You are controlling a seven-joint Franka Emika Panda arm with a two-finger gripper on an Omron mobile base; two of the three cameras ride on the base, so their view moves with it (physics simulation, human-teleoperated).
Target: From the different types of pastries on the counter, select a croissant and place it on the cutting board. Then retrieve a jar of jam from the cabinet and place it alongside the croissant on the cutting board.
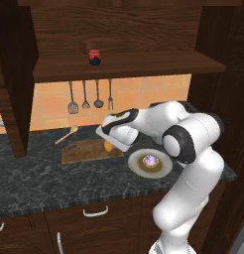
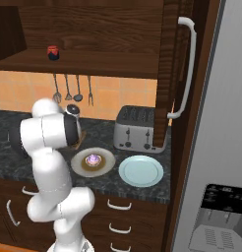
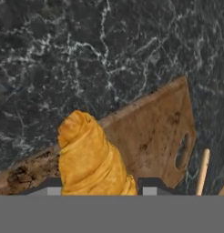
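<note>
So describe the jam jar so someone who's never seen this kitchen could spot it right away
Look above the dark marbled counter to the brown wooden cabinet. On its thick open shelf stands the jar of jam, small and squat with a red lid and near-black body, alone there, directly above the hanging utensils.

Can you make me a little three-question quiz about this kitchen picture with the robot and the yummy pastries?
1. True or false: the gripper is shut on the golden-orange oblong croissant.
2. Where is the small red-lidded dark jam jar? A) brown wooden cabinet shelf B) mottled brown wooden cutting board C) pale blue plate
3. Fill in: the round purple-topped pastry sits on a brown ____.

Key: 1 true; 2 A; 3 plate.
</note>
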